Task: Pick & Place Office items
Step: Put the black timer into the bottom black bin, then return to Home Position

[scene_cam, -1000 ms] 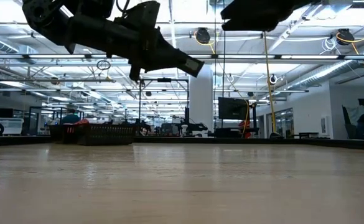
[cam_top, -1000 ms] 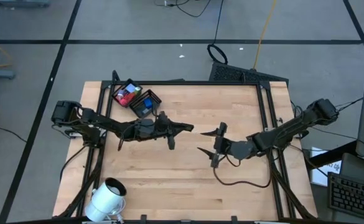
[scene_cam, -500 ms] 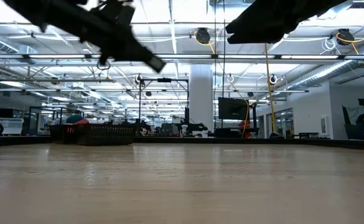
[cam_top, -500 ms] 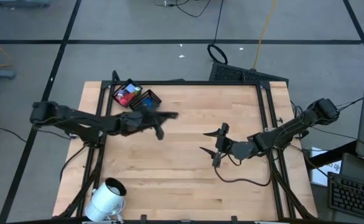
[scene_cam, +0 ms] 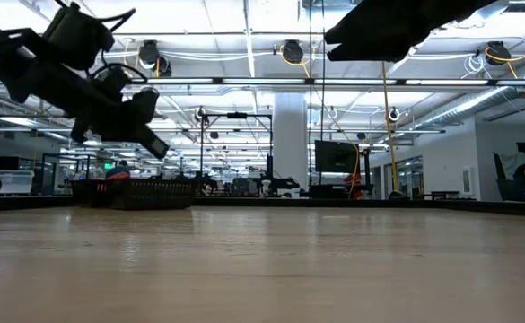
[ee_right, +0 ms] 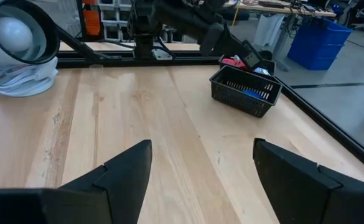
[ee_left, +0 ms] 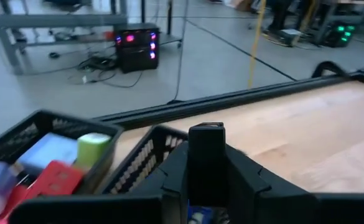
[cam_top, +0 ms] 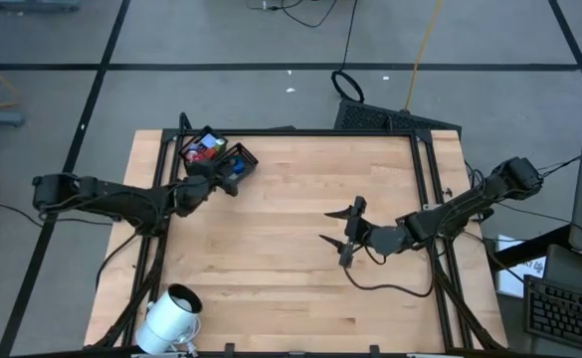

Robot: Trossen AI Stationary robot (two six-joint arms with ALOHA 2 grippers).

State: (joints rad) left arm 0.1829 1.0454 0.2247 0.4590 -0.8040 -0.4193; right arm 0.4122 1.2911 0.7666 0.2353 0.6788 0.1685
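In the upper left of the high view we see the left gripper (cam_top: 233, 185), jaws closed on a small black object, over the black tray (cam_top: 243, 155) holding the office items (cam_top: 203, 150). The right gripper (cam_top: 337, 227) waits mid-table, open.

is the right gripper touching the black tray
Apart. The high view shows the right gripper open over bare table mid-right, while the black tray sits at the far-left corner.
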